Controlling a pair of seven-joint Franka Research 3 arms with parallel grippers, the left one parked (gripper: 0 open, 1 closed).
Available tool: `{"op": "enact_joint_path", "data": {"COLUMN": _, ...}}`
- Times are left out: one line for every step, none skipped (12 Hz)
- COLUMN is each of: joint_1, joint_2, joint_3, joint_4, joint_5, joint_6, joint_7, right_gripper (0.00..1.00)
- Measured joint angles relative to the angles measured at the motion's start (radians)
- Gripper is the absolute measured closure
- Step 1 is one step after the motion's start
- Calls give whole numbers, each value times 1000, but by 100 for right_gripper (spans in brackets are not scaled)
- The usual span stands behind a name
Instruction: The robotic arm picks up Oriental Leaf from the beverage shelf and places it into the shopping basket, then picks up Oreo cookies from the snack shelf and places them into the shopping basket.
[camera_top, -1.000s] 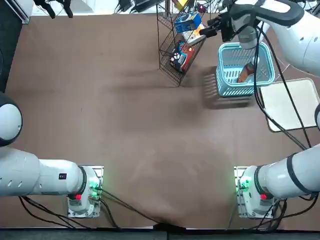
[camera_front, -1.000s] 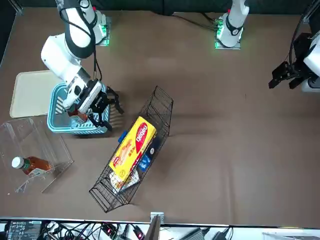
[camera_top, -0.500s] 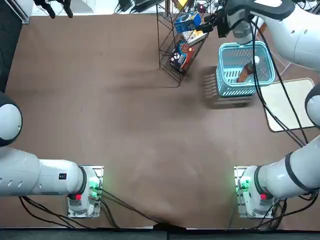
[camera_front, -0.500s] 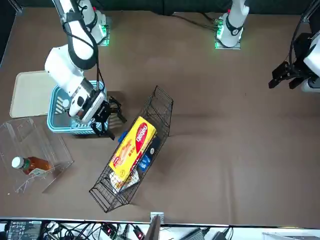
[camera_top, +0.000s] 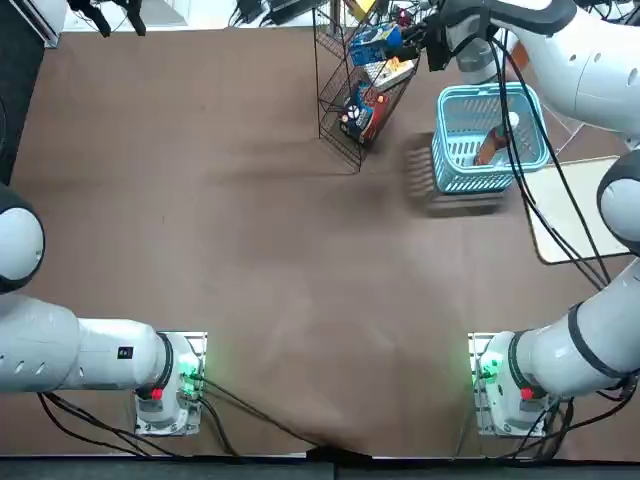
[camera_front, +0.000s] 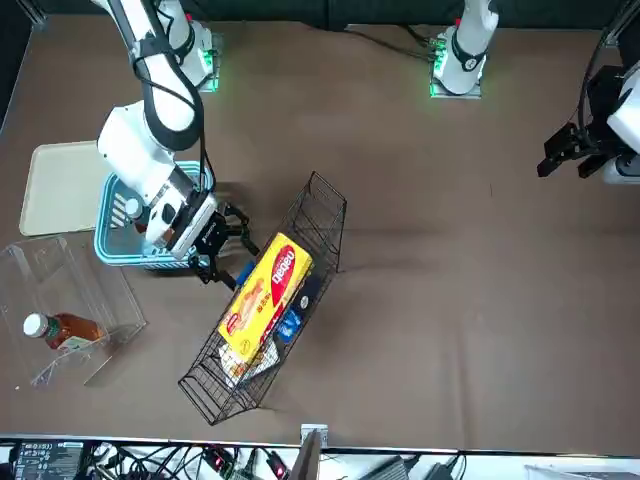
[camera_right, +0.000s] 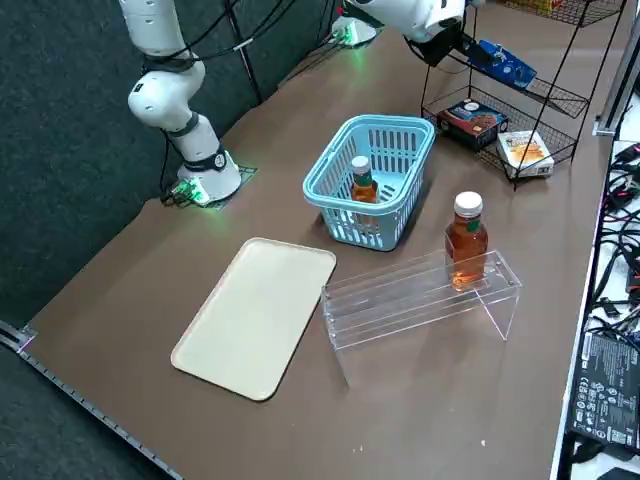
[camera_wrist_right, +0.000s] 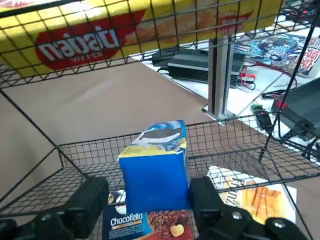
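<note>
A: Oreo cookies (camera_wrist_right: 156, 169): blue box on the snack shelf (camera_top: 345, 95) middle tier, long axis along the tier, plain blue end facing the right gripper (camera_wrist_right: 149, 200).

B: Fingers?

A: Spread wide, flanking the box; contact unclear. Shopping basket (camera_top: 488, 140) beside the shelf.

we see even, bright overhead light; the light blue plastic basket (camera_top: 489, 138) casts a soft shadow on the brown table (camera_top: 250, 250). the black gripper fingers (camera_wrist_right: 87, 205) look blurred.

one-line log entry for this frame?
phase: reach Oreo | right gripper: open, straddling Oreo box on snack shelf | tea bottle in basket
</note>
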Motion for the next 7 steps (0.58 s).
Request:
{"op": "enact_joint_path", "data": {"joint_1": 0, "joint_2": 8, "joint_3": 0, "joint_4": 10, "joint_5": 0, "joint_6": 1, "joint_7": 0, "right_gripper": 0}}
{"op": "enact_joint_path", "data": {"joint_1": 0, "joint_2": 16, "joint_3": 0, "joint_4": 18, "joint_5": 0, "joint_6": 1, "joint_7": -1, "right_gripper": 0}}
{"op": "enact_joint_path", "data": {"joint_1": 0, "joint_2": 24, "joint_3": 0, "joint_4": 26, "joint_5": 0, "joint_6": 1, "joint_7": -1, "right_gripper": 0}}
{"op": "enact_joint_path", "data": {"joint_1": 0, "joint_2": 34, "joint_3": 1, "joint_4": 36, "joint_5": -1, "joint_6": 1, "joint_7": -2, "right_gripper": 0}}
{"op": "enact_joint_path", "data": {"joint_1": 0, "joint_2": 44, "joint_3": 5, "joint_4": 45, "joint_5": -4, "joint_6": 1, "joint_7": -3, "right_gripper": 0}}
{"op": "enact_joint_path", "data": {"joint_1": 0, "joint_2": 55, "joint_3": 9, "joint_4": 54, "joint_5": -11, "joint_6": 4, "joint_7": -4, "right_gripper": 0}}
{"op": "enact_joint_path", "data": {"joint_1": 0, "joint_2": 66, "joint_3": 13, "joint_4": 63, "joint_5": -22, "joint_6": 8, "joint_7": -4, "right_gripper": 0}}
